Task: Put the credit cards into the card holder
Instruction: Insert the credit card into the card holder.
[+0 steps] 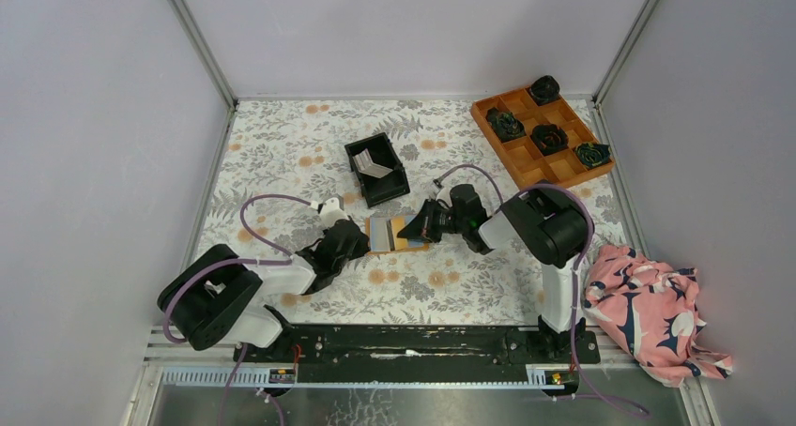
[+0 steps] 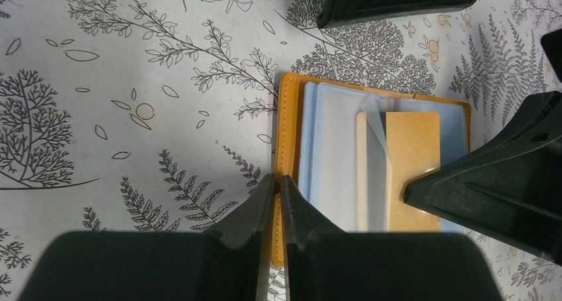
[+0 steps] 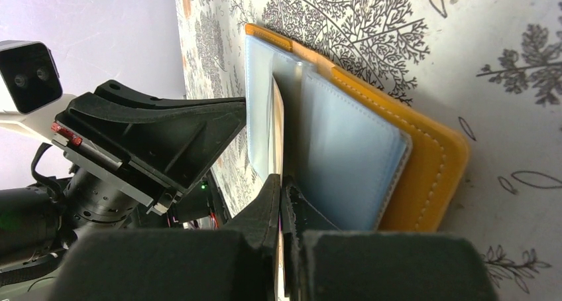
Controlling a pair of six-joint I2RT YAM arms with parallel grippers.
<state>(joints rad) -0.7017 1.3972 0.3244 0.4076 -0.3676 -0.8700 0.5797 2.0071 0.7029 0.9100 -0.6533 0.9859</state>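
Left gripper (image 2: pixel 278 188) pinched on orange edge of card holder (image 2: pixel 338 115). Holder lies open, blue side up, mid floral table (image 1: pixel 282 154) between both arms. Right gripper (image 3: pixel 283 188) clamped on tan credit card (image 2: pixel 412 168), card partway in clear pocket. More credit cards (image 1: pixel 373 168) in black bin (image 1: pixel 390 193) just behind holder.
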